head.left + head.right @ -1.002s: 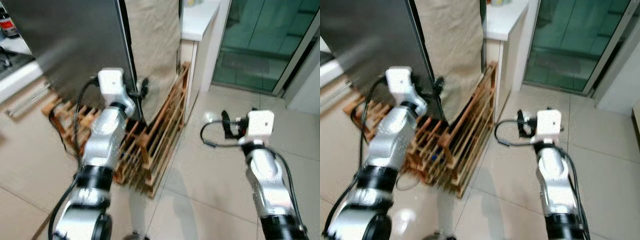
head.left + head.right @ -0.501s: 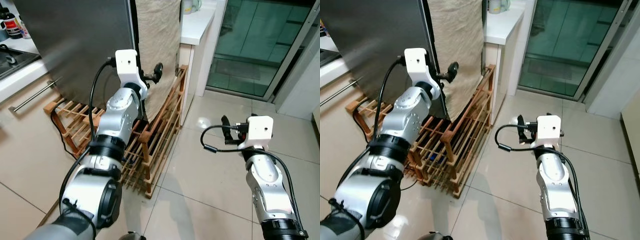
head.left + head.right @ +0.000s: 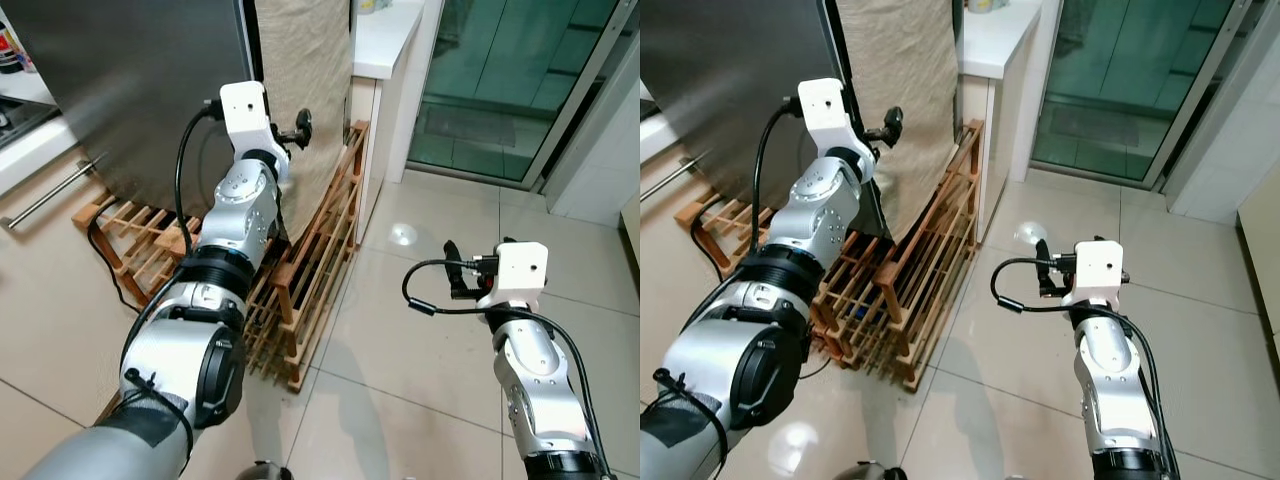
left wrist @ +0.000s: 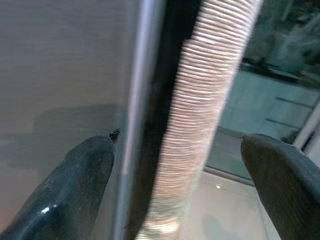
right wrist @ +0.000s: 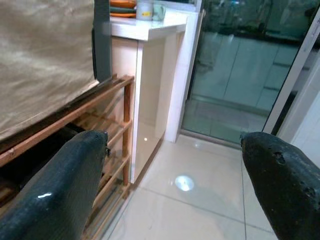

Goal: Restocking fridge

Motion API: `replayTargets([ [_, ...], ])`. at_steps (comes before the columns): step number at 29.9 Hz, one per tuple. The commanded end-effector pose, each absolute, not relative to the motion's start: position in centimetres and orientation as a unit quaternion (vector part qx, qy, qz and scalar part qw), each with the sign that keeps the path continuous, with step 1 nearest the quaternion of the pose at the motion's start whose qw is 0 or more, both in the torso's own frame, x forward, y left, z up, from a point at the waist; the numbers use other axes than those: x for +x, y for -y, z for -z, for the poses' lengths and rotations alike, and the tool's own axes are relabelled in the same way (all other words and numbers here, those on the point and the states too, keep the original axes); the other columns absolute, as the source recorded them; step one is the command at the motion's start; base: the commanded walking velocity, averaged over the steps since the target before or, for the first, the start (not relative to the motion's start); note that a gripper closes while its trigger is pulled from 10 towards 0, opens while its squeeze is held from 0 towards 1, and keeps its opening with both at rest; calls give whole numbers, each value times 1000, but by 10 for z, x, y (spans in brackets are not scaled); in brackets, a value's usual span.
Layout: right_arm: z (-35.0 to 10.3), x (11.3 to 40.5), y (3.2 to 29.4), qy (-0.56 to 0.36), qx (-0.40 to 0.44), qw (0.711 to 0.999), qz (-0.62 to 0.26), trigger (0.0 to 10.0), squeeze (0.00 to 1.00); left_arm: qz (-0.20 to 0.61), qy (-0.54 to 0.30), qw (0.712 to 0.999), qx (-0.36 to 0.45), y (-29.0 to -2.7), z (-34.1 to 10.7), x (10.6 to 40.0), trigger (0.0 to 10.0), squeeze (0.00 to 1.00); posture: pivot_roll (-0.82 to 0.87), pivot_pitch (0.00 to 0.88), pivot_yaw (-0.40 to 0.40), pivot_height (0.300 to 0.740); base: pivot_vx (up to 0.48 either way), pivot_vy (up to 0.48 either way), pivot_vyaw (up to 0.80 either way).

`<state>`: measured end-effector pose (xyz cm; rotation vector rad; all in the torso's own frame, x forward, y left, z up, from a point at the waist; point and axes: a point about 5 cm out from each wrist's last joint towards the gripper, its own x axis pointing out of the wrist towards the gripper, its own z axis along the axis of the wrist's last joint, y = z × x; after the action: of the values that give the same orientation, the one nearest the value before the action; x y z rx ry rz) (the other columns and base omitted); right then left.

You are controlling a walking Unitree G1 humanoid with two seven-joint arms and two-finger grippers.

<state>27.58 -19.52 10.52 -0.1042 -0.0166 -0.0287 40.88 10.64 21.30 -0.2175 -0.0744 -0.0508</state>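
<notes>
A tiled kitchen floor (image 3: 400,350) with a wooden rack (image 3: 300,290) meets the steel fridge (image 3: 130,90); the left tool (image 4: 175,165), spread wide, straddles the door edge (image 4: 137,100); the right tool (image 5: 172,165) hangs released; the door looks heavy, stiff and slick, best hooked along that edge.

Tall fridge (image 3: 130,80) with dark grey, brushed-metal door, standing upright on a low wooden slatted rack. Door shut or nearly so, its right edge a thin black line; beige woven cloth hanging against the fridge's side just past that edge.
</notes>
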Motion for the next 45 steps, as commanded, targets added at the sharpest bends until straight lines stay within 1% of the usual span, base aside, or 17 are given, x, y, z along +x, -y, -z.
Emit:
replayTargets([
  [1,-105,273,197,3,-50,999,21,10000,0,19,44,993,-110,-106,-218,410,10000,0,-123,0,74,740,0,0,0],
  [7,-104,271,197,1,-50,999,20,10000,0,59,46,989,-128,-90,-219,409,10000,0,-127,0,74,740,0,0,0],
  [9,-105,270,197,-1,-51,998,21,10000,0,92,54,985,-133,-77,-223,408,10000,0,-130,0,78,740,0,0,0],
  [12,-105,270,197,-1,-51,998,24,10000,0,101,56,985,-128,-70,-224,408,10000,0,-134,0,83,740,0,0,0],
  [16,-104,269,196,-2,-50,998,24,10000,0,93,54,987,-117,-70,-224,408,10000,0,-138,0,88,740,0,0,0],
  [21,-103,267,195,-4,-50,998,25,10000,0,53,47,991,-111,-81,-222,412,10000,0,-143,0,96,740,0,0,0],
  [24,-105,263,198,-2,-49,998,32,10000,0,87,64,987,-120,-87,-222,407,10000,0,-149,0,111,740,0,0,0],
  [27,-112,251,199,8,-44,998,47,10000,0,139,85,982,-99,-101,-208,381,10000,0,-129,0,108,740,0,0,0],
  [28,-112,251,199,8,-44,998,47,10000,0,139,85,982,-99,-101,-208,381,10000,0,-129,0,108,740,0,0,0],
  [29,-119,242,197,16,-41,998,46,10000,0,147,90,981,-86,-114,-201,365,10000,0,-117,0,102,740,0,0,0],
  [32,-125,228,193,24,-35,998,38,10000,0,141,107,982,-59,-137,-193,335,10000,0,-83,0,79,740,0,0,0],
  [35,-128,222,191,32,-36,998,33,10000,0,143,117,981,-49,-145,-189,317,10000,0,-58,0,67,740,0,0,0],
  [38,-136,216,186,55,-48,997,12,10000,0,103,115,988,-28,-169,-168,277,10000,0,-49,0,52,740,0,0,0],
  [41,-136,216,186,53,-52,997,5,10000,0,87,88,992,-24,-167,-159,261,10000,0,-48,0,40,740,0,0,0],
  [43,-136,216,187,52,-52,997,5,10000,0,85,83,993,-24,-166,-158,260,10000,0,-48,0,40,740,0,0,0],
  [44,-135,217,186,49,-53,997,3,10000,0,86,83,993,-6,-160,-159,261,10000,0,-50,0,35,740,0,0,0],
  [45,-135,219,185,46,-54,997,-1,10000,0,94,82,992,-19,-154,-162,262,10000,0,-54,0,31,740,0,0,0],
])
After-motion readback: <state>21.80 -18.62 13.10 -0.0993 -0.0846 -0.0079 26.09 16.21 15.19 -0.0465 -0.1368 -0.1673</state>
